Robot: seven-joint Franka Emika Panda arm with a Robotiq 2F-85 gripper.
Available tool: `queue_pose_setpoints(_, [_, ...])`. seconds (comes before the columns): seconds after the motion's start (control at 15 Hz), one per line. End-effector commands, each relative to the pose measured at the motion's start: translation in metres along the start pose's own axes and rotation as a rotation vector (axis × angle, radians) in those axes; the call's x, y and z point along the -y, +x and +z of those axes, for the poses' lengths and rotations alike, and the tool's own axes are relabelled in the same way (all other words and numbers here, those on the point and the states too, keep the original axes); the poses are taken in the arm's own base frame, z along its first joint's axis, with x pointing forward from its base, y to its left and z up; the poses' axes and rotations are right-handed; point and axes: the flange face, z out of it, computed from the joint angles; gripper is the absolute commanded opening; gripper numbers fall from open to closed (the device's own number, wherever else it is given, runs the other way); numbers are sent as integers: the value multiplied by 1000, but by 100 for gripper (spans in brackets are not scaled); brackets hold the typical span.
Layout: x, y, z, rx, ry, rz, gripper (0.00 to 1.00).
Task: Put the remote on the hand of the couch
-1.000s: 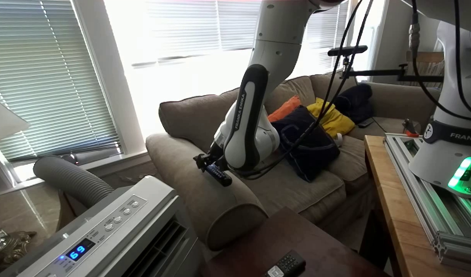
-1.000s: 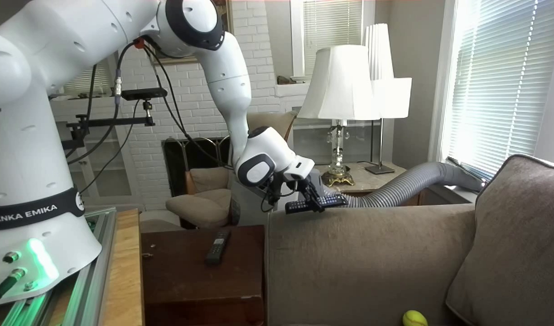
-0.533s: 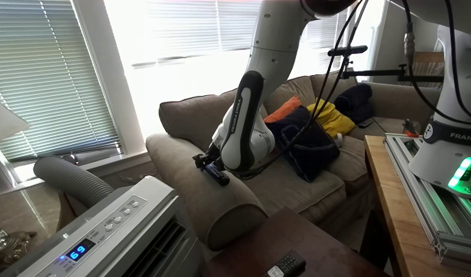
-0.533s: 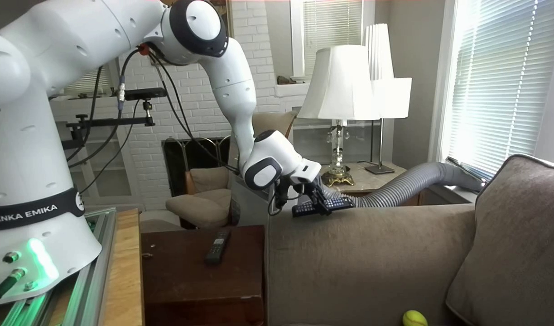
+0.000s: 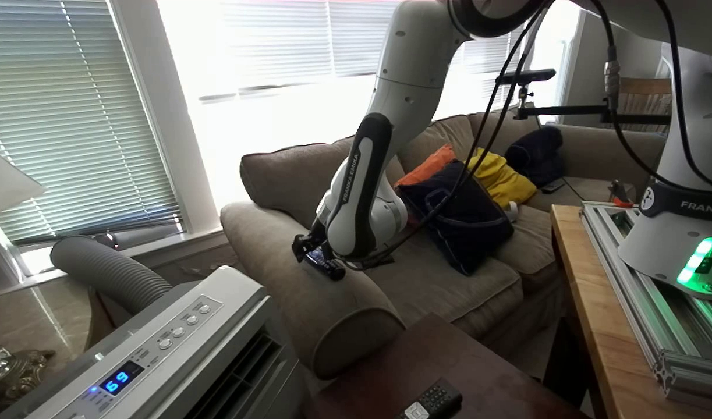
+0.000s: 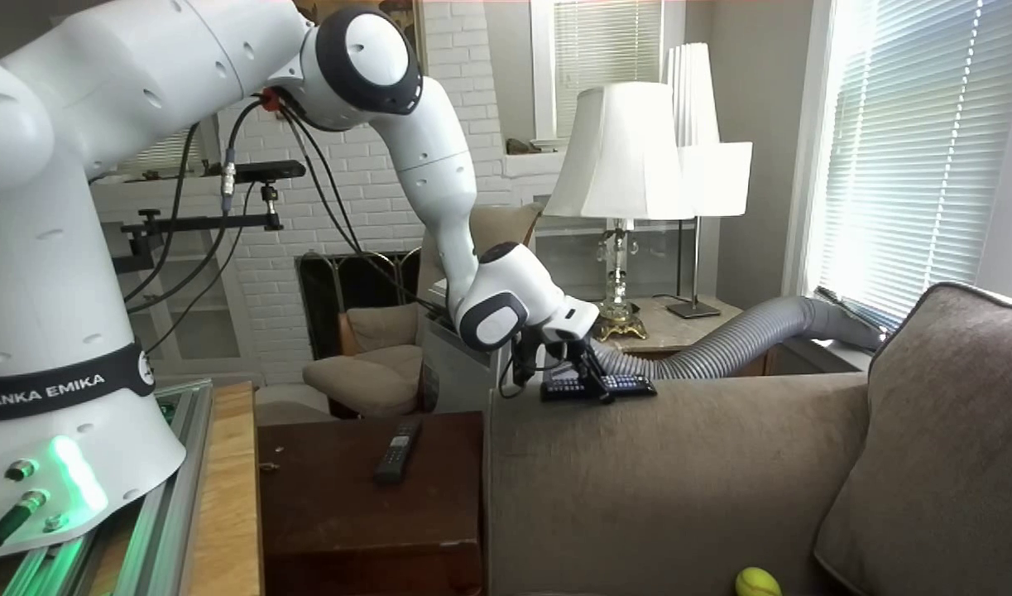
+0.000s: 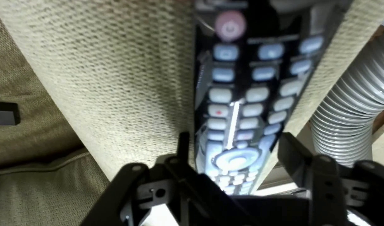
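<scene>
The remote (image 7: pixel 242 103), long and black with rows of pale buttons, lies on the hand of the couch (image 7: pixel 116 78), the wide olive-tan armrest. Both exterior views also show the remote (image 5: pixel 326 266) (image 6: pixel 634 386) on top of the armrest (image 5: pixel 286 297) (image 6: pixel 679 463), near its front end. My gripper (image 7: pixel 235 135) is open, with one finger on each side of the remote. A gap shows between the right finger and the remote; the left finger is close to its edge. The gripper also shows in both exterior views (image 5: pixel 314 249) (image 6: pixel 590 382), low over the armrest.
A shorter dark device (image 6: pixel 398 451) lies on the brown side table (image 6: pixel 365 513) beside the couch. A white air conditioner (image 5: pixel 175 343) with a grey hose (image 5: pixel 111 273) stands outside the armrest. Pillows (image 5: pixel 460 215) and a tennis ball (image 6: pixel 756 582) are on the couch.
The remote has come down and levelled from a tilt onto the armrest, shifting slightly. My gripper has lowered with it, and its fingers have parted from it.
</scene>
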Motion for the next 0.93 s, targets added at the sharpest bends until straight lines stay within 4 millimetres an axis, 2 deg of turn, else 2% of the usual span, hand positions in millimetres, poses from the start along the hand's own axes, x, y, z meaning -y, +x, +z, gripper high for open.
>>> queue_pose_setpoints(0.0, [9,8,-1,-2,25,-13,100])
queue_pose_setpoints(0.13, [18,12,-13,-6,43,-33,100])
queue_pose_setpoints(0.4, [34,17,-59,-37,73,-99,100])
queue_pose_setpoints(0.73, [31,34,-117,-125,49,-174,100])
queue_pose_setpoints(0.87, [36,28,-131,-41,77,-287,100])
